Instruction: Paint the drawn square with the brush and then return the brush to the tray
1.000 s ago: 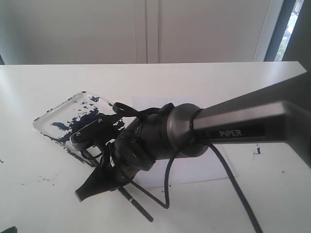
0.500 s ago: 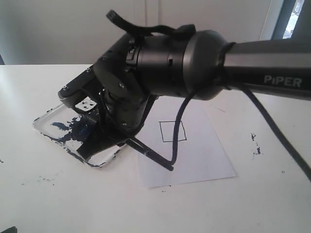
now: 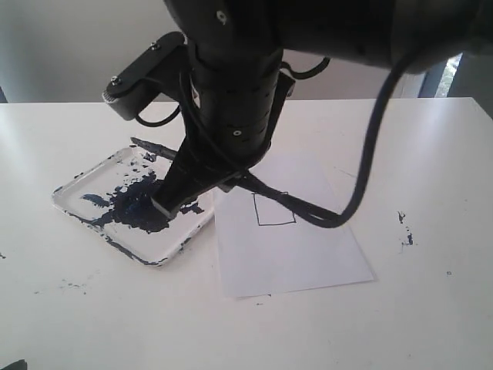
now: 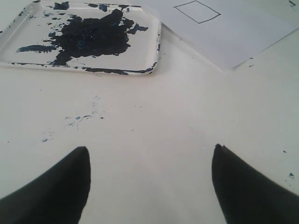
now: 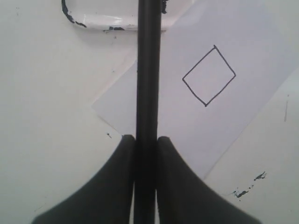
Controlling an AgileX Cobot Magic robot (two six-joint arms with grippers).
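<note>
- Between the fingertips of the right gripper (image 5: 146,137): the brush (image 5: 148,70), a thin black stick clamped from both sides by the closed jaws, running on past the tips and across the rim of the tray (image 5: 117,21)
- Under the right gripper, exterior view: a dark blue paint blob (image 3: 127,202) in the white tray; whether fingers or brush touch the paint cannot be told
- Beside the right gripper, on the side away from the tray: a white paper sheet (image 3: 293,254) bearing the drawn square (image 3: 273,208), black-outlined and blank inside, apart from the brush
- Ahead of the left gripper (image 4: 150,147): white table (image 4: 154,107) with faint blue specks (image 4: 81,117); jaws wide apart, nothing between them; tray and paper sheet lie well beyond its fingertips
</note>
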